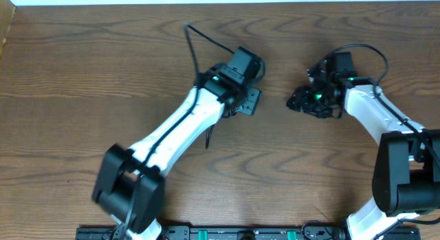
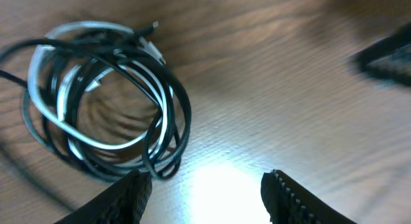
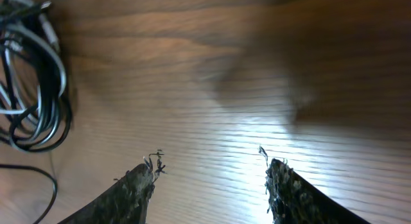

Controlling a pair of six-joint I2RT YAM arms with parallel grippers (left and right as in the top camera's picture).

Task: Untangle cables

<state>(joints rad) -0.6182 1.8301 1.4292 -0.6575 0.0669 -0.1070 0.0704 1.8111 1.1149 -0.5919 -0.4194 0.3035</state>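
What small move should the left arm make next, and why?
Probably shift the left end effector toward the cables: its fingers stand apart over bare table, holding nothing, while the black and white loops lie tangled together beside it.

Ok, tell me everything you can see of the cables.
The cables form one loose round coil, with thin glossy black and white cords looped through each other many times, plainly tangled. They look plastic-sheathed. A small plug sticks out at the coil's far edge, and one black strand trails off to the side. The coil lies flat on the wooden table. The left gripper stands open just beside it, its jaws not around any cord. How many cords there are cannot be told.
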